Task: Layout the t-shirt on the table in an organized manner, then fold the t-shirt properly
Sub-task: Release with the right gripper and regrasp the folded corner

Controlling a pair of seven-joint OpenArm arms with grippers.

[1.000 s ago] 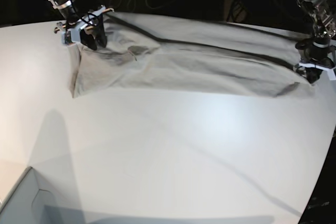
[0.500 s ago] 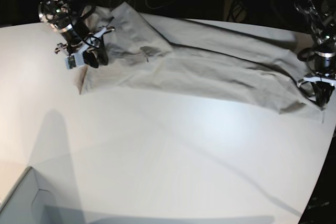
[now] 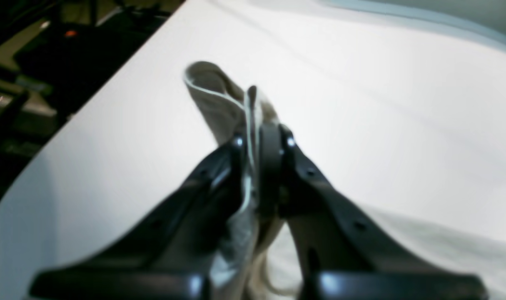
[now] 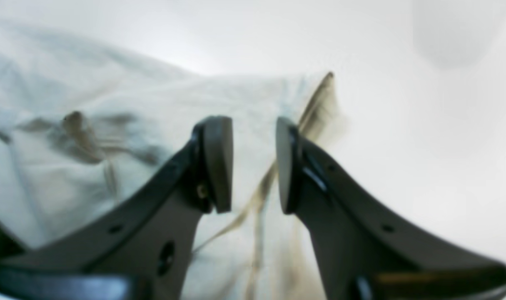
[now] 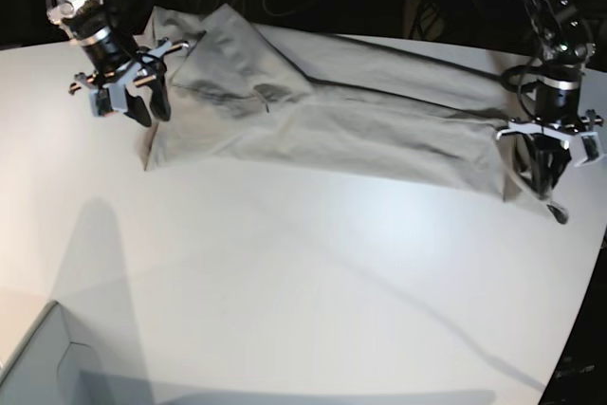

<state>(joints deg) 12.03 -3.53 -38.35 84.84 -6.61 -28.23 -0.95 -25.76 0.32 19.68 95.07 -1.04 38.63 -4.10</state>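
Currently laying out: left pincer (image 3: 259,137) is clenching a hem corner of the t-shirt (image 5: 322,120) lying rumpled across the far surface (image 5: 303,272), right pincer (image 4: 253,164) is hovering released; next, regrasp and pull flat.

The left gripper (image 5: 547,177) sits at about 3 o'clock in the base view, pointing downward, its jaws pinched together on a fold of the t-shirt (image 3: 219,104). The right gripper (image 5: 144,106) sits at about 10 o'clock, angled downward, jaws parted and holding nothing.
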